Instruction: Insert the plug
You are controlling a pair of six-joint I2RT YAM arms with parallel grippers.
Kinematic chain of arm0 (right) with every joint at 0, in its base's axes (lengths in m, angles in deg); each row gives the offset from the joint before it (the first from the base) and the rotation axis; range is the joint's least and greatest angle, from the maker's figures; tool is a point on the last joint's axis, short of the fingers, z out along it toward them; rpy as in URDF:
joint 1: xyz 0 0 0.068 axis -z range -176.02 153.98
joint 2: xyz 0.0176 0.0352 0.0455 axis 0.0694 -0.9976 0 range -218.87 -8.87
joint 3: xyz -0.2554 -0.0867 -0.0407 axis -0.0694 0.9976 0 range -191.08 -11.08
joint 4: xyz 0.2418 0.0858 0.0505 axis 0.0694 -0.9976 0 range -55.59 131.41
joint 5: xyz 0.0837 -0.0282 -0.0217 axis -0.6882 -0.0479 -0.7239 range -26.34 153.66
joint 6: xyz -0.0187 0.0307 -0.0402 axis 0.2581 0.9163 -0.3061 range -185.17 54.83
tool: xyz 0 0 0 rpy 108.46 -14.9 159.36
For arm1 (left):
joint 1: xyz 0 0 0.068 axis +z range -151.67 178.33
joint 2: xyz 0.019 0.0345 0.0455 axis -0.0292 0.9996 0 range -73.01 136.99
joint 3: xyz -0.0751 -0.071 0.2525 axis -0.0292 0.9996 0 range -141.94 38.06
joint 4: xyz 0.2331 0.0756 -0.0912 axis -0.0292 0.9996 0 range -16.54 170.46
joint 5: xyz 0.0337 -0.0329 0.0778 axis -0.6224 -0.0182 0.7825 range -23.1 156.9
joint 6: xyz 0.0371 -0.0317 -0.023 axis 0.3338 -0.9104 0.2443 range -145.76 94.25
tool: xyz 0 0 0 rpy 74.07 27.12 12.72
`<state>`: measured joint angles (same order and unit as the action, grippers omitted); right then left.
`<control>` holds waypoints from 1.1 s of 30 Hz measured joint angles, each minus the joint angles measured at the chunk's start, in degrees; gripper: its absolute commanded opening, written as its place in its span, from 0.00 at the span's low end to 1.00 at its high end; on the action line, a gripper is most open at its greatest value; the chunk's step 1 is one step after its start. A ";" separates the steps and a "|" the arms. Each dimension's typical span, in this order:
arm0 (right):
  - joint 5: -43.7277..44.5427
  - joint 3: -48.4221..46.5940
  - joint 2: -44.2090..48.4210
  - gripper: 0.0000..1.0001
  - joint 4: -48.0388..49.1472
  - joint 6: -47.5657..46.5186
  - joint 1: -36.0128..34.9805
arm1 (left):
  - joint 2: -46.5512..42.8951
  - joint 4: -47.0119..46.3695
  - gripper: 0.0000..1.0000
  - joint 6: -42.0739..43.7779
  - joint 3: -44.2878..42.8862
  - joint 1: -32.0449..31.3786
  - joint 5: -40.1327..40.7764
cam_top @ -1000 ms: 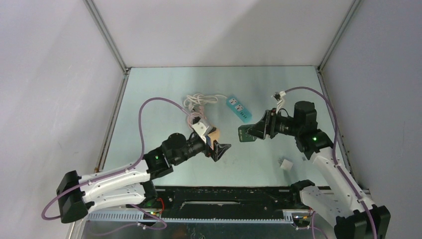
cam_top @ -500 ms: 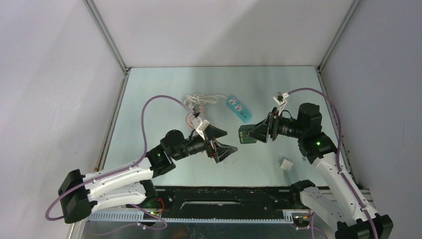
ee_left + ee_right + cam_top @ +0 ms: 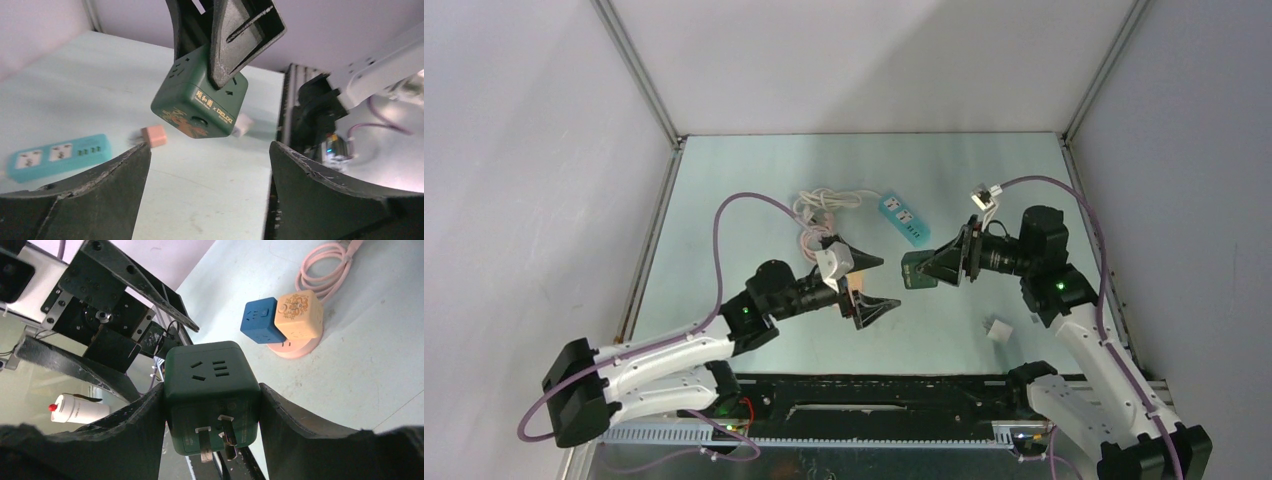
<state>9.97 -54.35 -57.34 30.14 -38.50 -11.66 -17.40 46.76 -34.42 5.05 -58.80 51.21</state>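
**Top view.** At centre left, the left gripper hovers over the pale green table, its jaws spread wide and holding nothing. Toward the upper centre lies a coil of white cable. Just right of the coil, a teal power strip lies flat on the table. Right of centre, the right gripper is clamped on the green cube plug. The plug sits just below the strip's near end and faces the left gripper across a small gap. At lower right, a small white block sits alone.

**Left wrist view.** The power strip lies at lower left, with a small pink block to its right. The plug hangs clear of the table at upper centre, tilted onto a corner and pinched from above by dark fingers. The white block lies beyond it, to the right. The left gripper's own fingers fill the two bottom corners, well apart.

**Right wrist view.** The left gripper shows at upper left. The plug fills the centre, squeezed on both sides by the right gripper. Socket holes show on its upper face and metal prongs jut from its lower one. At upper right, a blue cube and a peach cube touch side by side on a pink base. A pink cable is looped beyond them.
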 measured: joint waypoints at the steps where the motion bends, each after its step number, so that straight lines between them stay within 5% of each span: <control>1: 0.04 0.00 -0.39 0.00 -0.17 0.17 0.00 | 0.26 -0.04 0.90 2.05 0.00 0.00 0.02; 13: -0.13 0.33 -3.56 0.00 -0.48 3.39 -0.57 | 6.75 -9.44 0.78 24.59 0.87 -0.11 -3.10; 18: -0.74 0.33 -3.61 0.00 0.63 5.38 -0.76 | 11.28 -18.03 0.82 31.30 3.34 -1.11 -4.52; 33: -2.05 0.37 -3.58 0.00 3.43 9.29 -1.20 | 18.67 -36.22 0.78 37.77 4.20 -2.12 -7.17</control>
<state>7.92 -53.98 -60.92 33.58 -29.21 -12.86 1.27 10.55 3.35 9.24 -60.92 44.05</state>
